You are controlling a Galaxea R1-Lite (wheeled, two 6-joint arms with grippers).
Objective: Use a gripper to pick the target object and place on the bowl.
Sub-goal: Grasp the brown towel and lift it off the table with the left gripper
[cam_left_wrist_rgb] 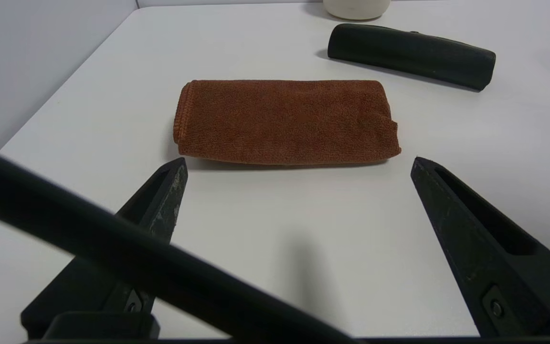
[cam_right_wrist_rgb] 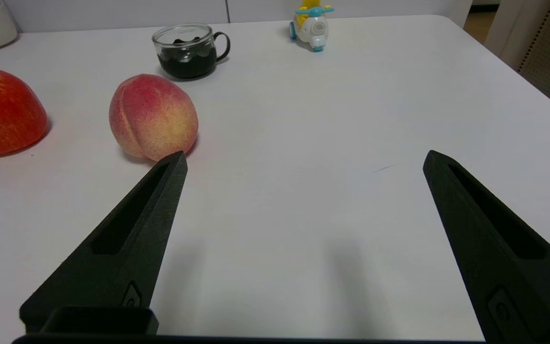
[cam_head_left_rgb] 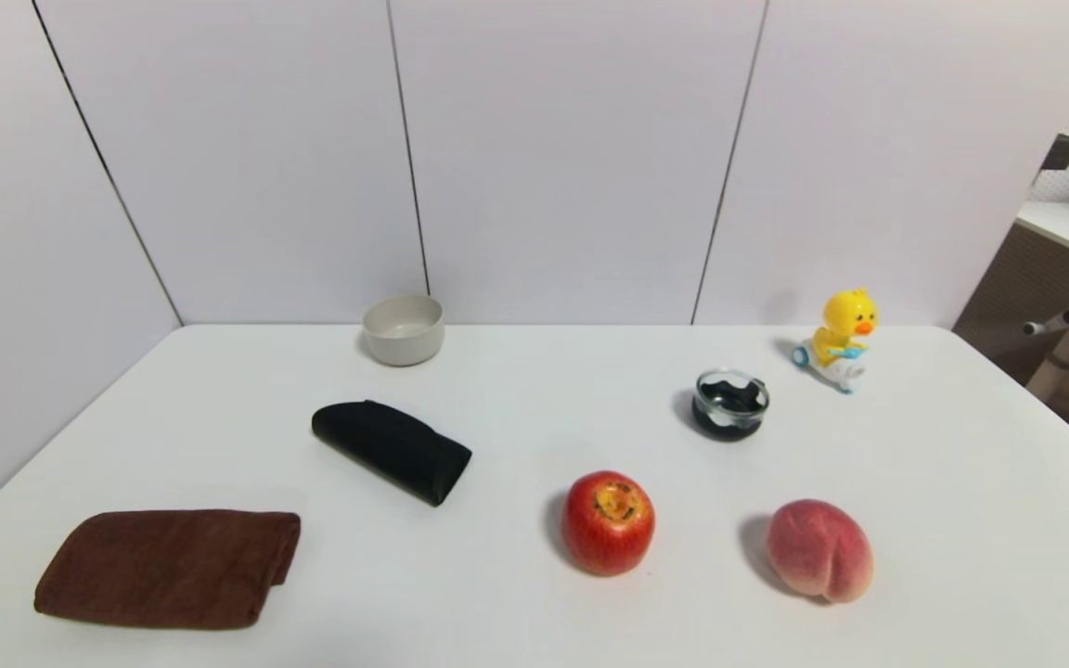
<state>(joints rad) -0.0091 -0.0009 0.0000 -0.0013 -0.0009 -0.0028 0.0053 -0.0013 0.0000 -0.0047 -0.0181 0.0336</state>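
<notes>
The reddish-brown folded towel [cam_head_left_rgb: 168,568] lies flat at the table's front left; it also shows in the left wrist view [cam_left_wrist_rgb: 287,122]. The off-white bowl [cam_head_left_rgb: 403,328] stands at the back left, near the wall; its base shows in the left wrist view [cam_left_wrist_rgb: 356,8]. My left gripper [cam_left_wrist_rgb: 299,162] is open and empty, its jaws wide apart over bare table just short of the towel's near edge. My right gripper [cam_right_wrist_rgb: 303,157] is open and empty over bare table, beside the peach. Neither gripper shows in the head view.
A black folded case [cam_head_left_rgb: 392,450] lies between towel and bowl. A red apple [cam_head_left_rgb: 608,522] and a peach [cam_head_left_rgb: 819,549] sit front centre-right. A glass cup with a black lower part and a yellow duck toy [cam_head_left_rgb: 839,338] stand at the back right. A second table stands off right.
</notes>
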